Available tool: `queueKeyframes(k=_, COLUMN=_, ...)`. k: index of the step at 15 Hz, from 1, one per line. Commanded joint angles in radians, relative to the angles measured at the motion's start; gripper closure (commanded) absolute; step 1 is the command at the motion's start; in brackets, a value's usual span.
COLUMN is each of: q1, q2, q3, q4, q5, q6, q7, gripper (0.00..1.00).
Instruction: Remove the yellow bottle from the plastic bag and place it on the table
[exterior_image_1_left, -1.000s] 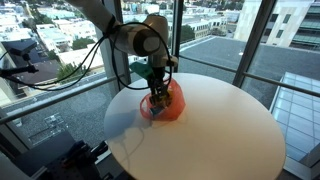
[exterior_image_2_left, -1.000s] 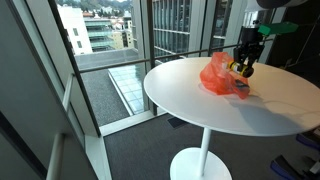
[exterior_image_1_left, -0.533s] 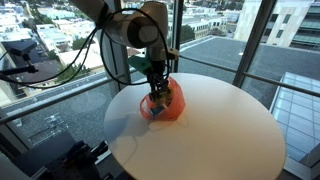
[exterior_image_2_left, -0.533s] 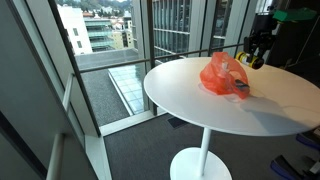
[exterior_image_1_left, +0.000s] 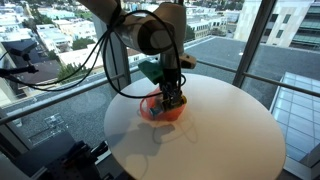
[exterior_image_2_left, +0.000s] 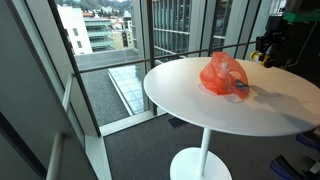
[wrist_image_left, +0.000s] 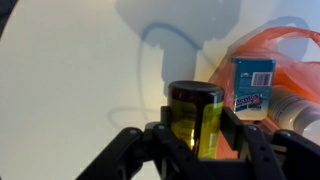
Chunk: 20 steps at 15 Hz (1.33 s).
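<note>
**A:** What is the claw doing?

**B:** The black two-fingered gripper (wrist_image_left: 198, 142) is gripping the yellow bottle with a dark cap (wrist_image_left: 192, 108). One finger is pressing on each side of it, and the bottle is held between them.

**A:** Where is the bag?

**B:** The orange plastic bag (wrist_image_left: 288, 42) is lying just beside the claw, at the right in the wrist view. The bottle is sitting outside it. In an exterior view the gripper (exterior_image_2_left: 267, 54) is hanging beyond the bag (exterior_image_2_left: 222, 74), apart from it.

**A:** Is anything else lying around?

**B:** A blue-and-white carton (wrist_image_left: 253, 86) is poking out of the bag's mouth, close behind the held bottle. A pale cylinder (wrist_image_left: 298, 112) is lying beside that.

**A:** Is anything blocking the view?

**B:** In an exterior view the robot arm (exterior_image_1_left: 160, 35) and gripper (exterior_image_1_left: 173, 98) are covering part of the bag (exterior_image_1_left: 154, 110). The round white table (exterior_image_1_left: 220, 130) is spreading under the claw, and a glass window wall (exterior_image_2_left: 180, 30) is standing behind it.
</note>
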Motion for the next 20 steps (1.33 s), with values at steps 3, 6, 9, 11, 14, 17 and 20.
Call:
queueKeyframes(k=3, q1=-0.044, q2=0.106, q3=-0.031, q4=0.042, q5=0.023, q6=0.025, q7=-0.059, gripper=0.73)
queueKeyframes(k=6, q1=-0.062, q2=0.164, q3=-0.040, q4=0.056, q5=0.026, q6=0.057, q7=-0.086, gripper=0.73)
queueKeyframes(k=9, q1=-0.073, q2=0.203, q3=-0.039, q4=0.068, q5=0.032, q6=0.069, q7=-0.107, gripper=0.73)
queueKeyframes(k=11, q1=-0.075, q2=0.217, q3=-0.037, q4=0.073, q5=0.033, q6=0.066, q7=-0.118, gripper=0.73)
queueKeyframes(k=14, q1=-0.069, q2=0.218, q3=-0.035, q4=0.070, q5=0.022, q6=0.060, q7=-0.122, gripper=0.47)
queueKeyframes(k=17, q1=-0.063, q2=0.201, q3=-0.030, q4=0.059, q5=0.019, q6=0.057, q7=-0.138, gripper=0.33)
queueKeyframes(k=20, q1=-0.058, q2=0.179, q3=-0.024, q4=0.049, q5=0.016, q6=0.050, q7=-0.158, gripper=0.29)
